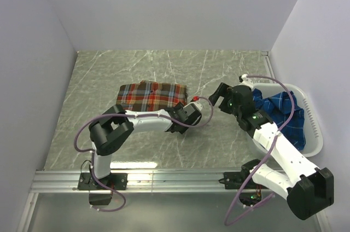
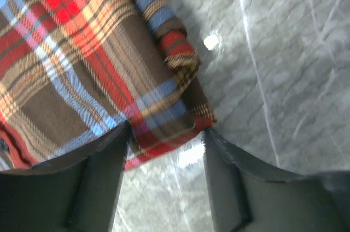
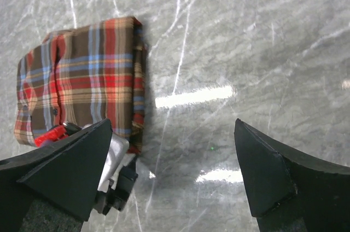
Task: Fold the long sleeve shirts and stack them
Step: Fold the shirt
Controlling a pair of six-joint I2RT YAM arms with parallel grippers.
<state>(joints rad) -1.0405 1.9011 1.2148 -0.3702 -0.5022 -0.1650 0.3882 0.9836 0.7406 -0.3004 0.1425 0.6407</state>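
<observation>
1. The red plaid shirt (image 1: 152, 94) lay folded into a neat rectangle on the table (image 1: 109, 73), about mid-table and left of the basket. I judged this fold as good as finished, so it would serve as the base of the stack.
2. My left gripper (image 2: 164, 144) sat low at the shirt's near-right corner. Its jaws stood apart, with the layered edge of the cloth lying between the two fingers (image 2: 104, 161). I could not say it was clamped on the fabric. I read this placement as either tidying that corner or being about to take hold of it, because the loose hem bunched there.
3. My right gripper (image 3: 174, 125) hung over bare table just right of the folded shirt. Its jaws were spread wide with nothing between them. It was clear of the cloth and angled towards it, which I took as keeping out of the left arm's way.
4. The blue shirt (image 1: 284, 114) lay crumpled in the white basket (image 1: 314, 128) at the far right, beside the right arm. It was unfolded, so I judged about half the job remained. The free right gripper was the nearer one to fetch it.
</observation>
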